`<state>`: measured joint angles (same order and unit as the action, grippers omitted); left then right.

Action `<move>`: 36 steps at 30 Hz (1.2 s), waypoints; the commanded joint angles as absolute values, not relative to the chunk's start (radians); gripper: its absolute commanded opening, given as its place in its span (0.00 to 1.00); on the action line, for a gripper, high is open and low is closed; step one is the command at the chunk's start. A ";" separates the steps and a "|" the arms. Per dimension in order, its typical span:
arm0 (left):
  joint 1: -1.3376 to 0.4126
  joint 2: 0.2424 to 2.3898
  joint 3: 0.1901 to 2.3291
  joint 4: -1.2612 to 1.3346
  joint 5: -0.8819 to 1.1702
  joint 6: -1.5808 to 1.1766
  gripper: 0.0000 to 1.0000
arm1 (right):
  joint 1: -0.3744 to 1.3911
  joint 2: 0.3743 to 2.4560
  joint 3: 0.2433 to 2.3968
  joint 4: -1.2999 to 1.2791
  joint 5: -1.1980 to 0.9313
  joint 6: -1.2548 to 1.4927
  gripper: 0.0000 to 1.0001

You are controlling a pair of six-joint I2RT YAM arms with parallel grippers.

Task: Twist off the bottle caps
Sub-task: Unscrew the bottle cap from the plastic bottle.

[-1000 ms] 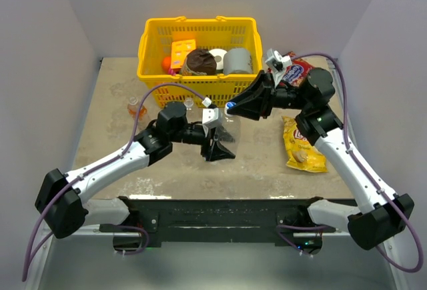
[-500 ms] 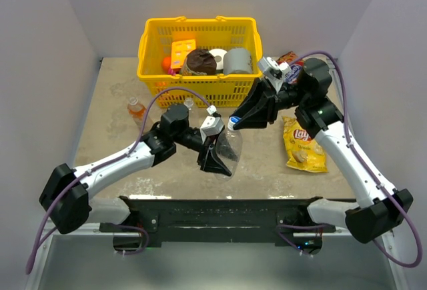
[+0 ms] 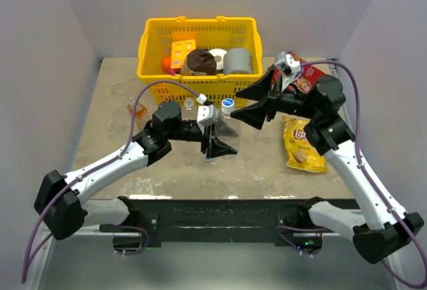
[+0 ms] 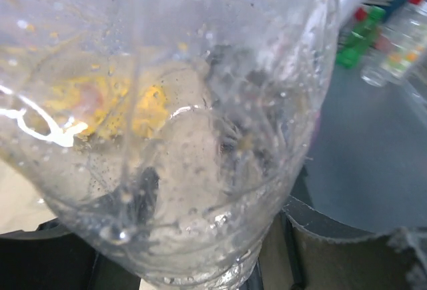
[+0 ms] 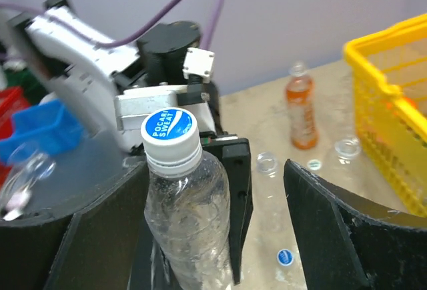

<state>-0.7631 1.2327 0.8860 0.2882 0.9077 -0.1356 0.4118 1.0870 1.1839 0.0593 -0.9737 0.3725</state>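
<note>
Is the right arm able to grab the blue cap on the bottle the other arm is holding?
Probably yes. The right pincer is open and right next to the blue cap, with nothing between them. The left pincer holds the clear bottle with its cap end towards the right arm.

Blue cap (image 5: pixel 169 129) on clear bottle (image 5: pixel 190 223), between the spread fingers of right pincer (image 5: pixel 217 167): "POCARI SWEAT". Other print too small to read.

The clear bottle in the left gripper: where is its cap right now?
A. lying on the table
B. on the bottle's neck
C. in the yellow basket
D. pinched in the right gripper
B: the blue-faced cap sits on the neck of the clear bottle, and the right gripper stands open, not pinching it.
</note>
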 commanded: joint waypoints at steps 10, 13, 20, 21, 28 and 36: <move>-0.770 1.238 0.971 0.155 0.474 -0.055 0.30 | 0.567 1.018 1.166 0.043 -0.348 0.345 0.72; -0.772 1.243 0.974 0.149 0.465 -0.058 0.30 | 0.584 1.040 1.180 0.041 -0.347 0.341 0.69; -0.775 1.250 0.979 0.140 0.454 -0.057 0.30 | 0.603 1.061 1.184 0.055 -0.350 0.334 0.63; -0.773 1.253 0.979 0.138 0.454 -0.057 0.30 | 0.603 1.060 1.183 0.061 -0.351 0.333 0.63; -0.781 1.266 0.980 0.135 0.457 -0.057 0.29 | 0.604 1.066 1.181 0.074 -0.353 0.334 0.57; -0.781 1.267 0.982 0.138 0.475 -0.054 0.28 | 0.607 1.069 1.180 0.068 -0.365 0.331 0.37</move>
